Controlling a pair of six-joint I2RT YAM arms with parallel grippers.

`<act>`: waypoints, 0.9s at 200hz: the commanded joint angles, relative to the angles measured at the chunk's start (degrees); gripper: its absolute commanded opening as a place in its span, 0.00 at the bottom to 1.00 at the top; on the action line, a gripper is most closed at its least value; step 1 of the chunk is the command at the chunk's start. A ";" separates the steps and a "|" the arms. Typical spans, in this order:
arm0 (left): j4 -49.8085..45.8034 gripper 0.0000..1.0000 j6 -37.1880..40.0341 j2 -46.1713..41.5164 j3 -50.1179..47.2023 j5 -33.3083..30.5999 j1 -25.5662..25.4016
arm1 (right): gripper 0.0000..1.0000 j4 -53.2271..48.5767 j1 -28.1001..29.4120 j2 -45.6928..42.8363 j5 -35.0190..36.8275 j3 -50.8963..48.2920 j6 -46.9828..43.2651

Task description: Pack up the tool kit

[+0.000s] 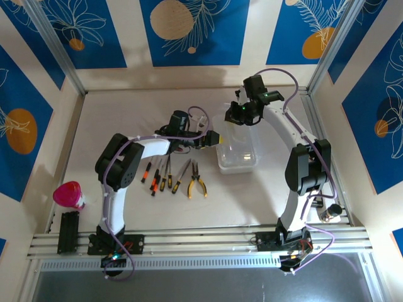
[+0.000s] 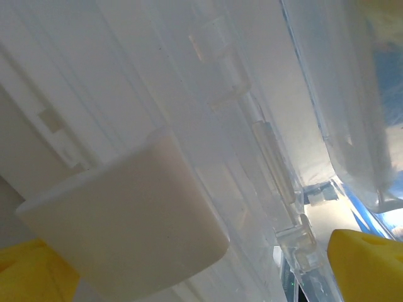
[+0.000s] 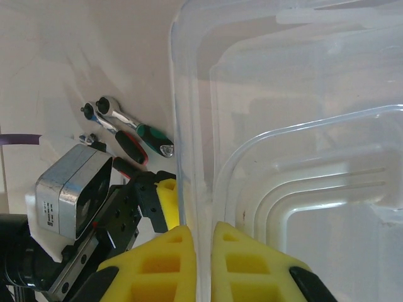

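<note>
Right pincer (image 3: 200, 234) is pinched narrow on a thin wall of the clear case (image 1: 239, 157), its arm stretched far and bent leftward over the case's far edge. Left pincer (image 1: 215, 137) gapes wide about the white handle (image 2: 126, 220), forearm lying rightward. Screwdrivers (image 1: 165, 176) and pliers (image 1: 197, 181) lie on the worktop (image 1: 126, 113) left of the case, long axes running near-to-far.

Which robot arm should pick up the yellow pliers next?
Left, probably. The pliers lie on the table nearer the left gripper, which looks open. The right gripper is pinching the case wall, likely steadying it.
</note>
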 commanded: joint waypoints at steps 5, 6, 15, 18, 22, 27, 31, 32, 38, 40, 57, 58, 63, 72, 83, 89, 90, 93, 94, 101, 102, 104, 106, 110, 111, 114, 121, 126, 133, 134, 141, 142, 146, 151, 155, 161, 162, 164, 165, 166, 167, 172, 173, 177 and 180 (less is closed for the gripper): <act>-1.34 0.98 0.35 -0.62 0.56 0.21 0.78 | 0.03 -2.20 -0.07 -1.15 -0.90 2.64 -0.82; -1.42 0.98 0.36 -0.67 0.62 0.17 0.77 | 0.03 -2.23 -0.06 -1.20 -0.86 2.63 -0.88; -2.52 0.98 1.03 -1.02 0.89 -0.04 0.84 | 0.05 -2.65 -0.36 -1.54 -0.46 2.94 -1.21; -3.02 0.98 1.27 -1.13 1.01 -0.16 0.85 | 0.07 -2.91 -0.35 -1.66 -0.35 3.07 -1.37; -3.86 0.98 1.80 -1.29 1.16 -0.42 0.86 | 0.09 -3.14 -0.53 -1.84 -0.12 3.27 -1.52; -5.10 0.98 2.41 -1.54 1.41 -0.83 0.96 | 0.13 -3.47 -0.69 -2.09 0.07 3.39 -1.86; -6.20 0.98 3.03 -1.85 1.59 -1.16 0.94 | 0.17 -3.77 -0.82 -2.25 0.26 3.71 -2.18; -6.36 0.98 3.20 -1.90 1.66 -1.30 0.98 | 0.18 -3.90 -0.82 -2.28 0.29 3.74 -2.22; -8.59 0.98 4.37 -2.27 2.15 -2.13 0.93 | 0.24 -4.42 -1.05 -2.66 0.67 4.06 -2.70; -9.60 0.98 4.60 -2.43 2.34 -2.43 0.95 | 0.27 -4.65 -1.06 -2.79 0.82 4.15 -2.87; -17.66 0.98 8.67 -3.51 4.29 -6.02 1.02 | 0.43 -6.14 -1.58 -3.82 2.34 4.82 -4.12; -18.15 0.98 8.87 -3.57 4.38 -6.28 1.01 | 0.44 -6.23 -1.60 -3.94 2.43 4.87 -4.20; -20.27 0.98 9.91 -3.90 4.96 -7.38 1.06 | 0.48 -6.49 -1.85 -4.40 2.84 4.81 -4.57; -23.14 0.98 11.30 -4.46 5.73 -8.98 1.18 | 0.55 -6.81 -2.29 -5.30 3.47 4.28 -5.08; -26.16 0.98 12.55 -5.34 6.32 -10.94 1.25 | 0.63 -7.10 -2.92 -6.43 4.41 3.47 -5.87; -27.58 0.98 13.32 -5.71 6.68 -11.95 1.29 | 0.68 -7.27 -3.18 -7.05 4.99 2.91 -6.19; -27.90 0.98 13.53 -5.76 6.76 -12.15 1.28 | 0.69 -7.27 -3.28 -7.09 5.11 2.86 -6.29; -28.83 0.98 13.82 -5.96 6.93 -12.59 1.29 | 0.71 -7.40 -3.42 -7.40 5.49 2.55 -6.53; -29.10 0.98 13.95 -6.02 6.97 -12.73 1.28 | 0.72 -7.47 -3.44 -7.45 5.58 2.46 -6.68; -30.75 0.99 14.71 -6.56 7.20 -14.02 1.31 | 0.78 -7.72 -3.70 -8.02 6.82 1.79 -7.36; -31.03 0.99 14.79 -6.67 7.28 -14.24 1.34 | 0.79 -7.76 -3.71 -8.07 7.00 1.68 -7.53; -31.45 0.99 14.99 -6.76 7.34 -14.60 1.36 | 0.80 -7.79 -3.66 -8.23 7.55 1.47 -7.73; -31.86 0.99 15.14 -6.96 7.40 -14.95 1.36 | 0.81 -7.85 -3.71 -8.38 7.95 1.24 -7.89; -32.65 0.99 15.48 -7.32 7.49 -15.52 1.38 | 0.84 -8.05 -3.78 -8.60 8.83 0.78 -8.38; -32.81 0.99 15.58 -7.40 7.47 -15.69 1.37 | 0.85 -8.06 -3.80 -8.66 9.15 0.65 -8.48; -33.33 0.99 15.78 -7.64 7.53 -16.13 1.43 | 0.86 -8.14 -3.81 -8.76 9.76 0.31 -8.91; -34.52 0.99 16.37 -8.20 7.71 -17.18 1.37 | 0.89 -8.25 -3.83 -9.02 11.11 -0.65 -9.64; -35.41 0.99 16.73 -8.63 7.71 -18.07 1.41 | 0.91 -8.24 -3.76 -9.12 11.82 -1.35 -10.25; -36.59 0.99 17.20 -9.18 7.80 -19.45 1.37 | 0.93 -8.24 -3.69 -9.00 12.93 -2.18 -11.01; -36.76 0.99 17.27 -9.30 7.80 -19.63 1.37 | 0.94 -8.24 -3.66 -8.99 13.04 -2.28 -11.16; -37.59 1.00 17.63 -9.86 7.89 -20.80 1.36 | 0.95 -8.32 -3.56 -8.66 13.92 -2.98 -11.99; -37.74 1.00 17.66 -9.91 7.84 -21.01 1.41 | 0.96 -8.33 -3.56 -8.65 13.97 -3.08 -12.09; -38.21 1.00 17.90 -10.22 7.91 -21.79 1.41 | 0.97 -8.35 -3.49 -8.31 14.30 -3.35 -12.57; -38.83 1.00 17.95 -10.52 8.04 -22.62 1.39 | 0.98 -8.34 -3.48 -7.98 14.63 -3.75 -13.06; -39.39 1.00 17.98 -10.76 8.09 -23.47 1.40 | 0.98 -8.29 -3.48 -7.68 14.80 -4.05 -13.42; -40.36 1.00 18.12 -11.06 8.38 -24.62 1.33 | 1.00 -8.12 -3.43 -7.20 14.88 -4.52 -13.96; -40.44 1.00 18.12 -11.12 8.40 -24.81 1.39 | 1.00 -8.10 -3.40 -7.17 14.85 -4.60 -14.04; -40.86 1.00 18.19 -11.21 8.48 -25.17 1.37 | 1.00 -8.03 -3.43 -6.93 14.87 -4.69 -14.17; -41.04 1.00 18.20 -11.28 8.53 -25.35 1.37 | 1.00 -8.00 -3.45 -6.90 14.89 -4.77 -14.23; -41.18 1.00 18.21 -11.32 8.56 -25.57 1.37 | 1.00 -7.99 -3.41 -6.85 14.90 -4.81 -14.31; -41.34 1.00 18.26 -11.38 8.62 -25.72 1.37 | 1.00 -7.94 -3.40 -6.77 14.90 -4.87 -14.39; -42.18 1.00 18.41 -11.67 8.80 -26.66 1.36 | 0.99 -7.68 -3.31 -6.34 14.93 -5.20 -14.70; -42.32 1.00 18.40 -11.73 8.83 -26.89 1.32 | 0.99 -7.61 -3.34 -6.25 14.92 -5.28 -14.76; -42.84 1.00 18.42 -12.06 8.91 -27.68 1.30 | 0.99 -7.29 -3.33 -5.90 14.84 -5.47 -14.97; -43.30 1.00 18.47 -12.26 8.97 -28.22 1.34 | 0.99 -7.09 -3.26 -5.74 14.85 -5.61 -15.14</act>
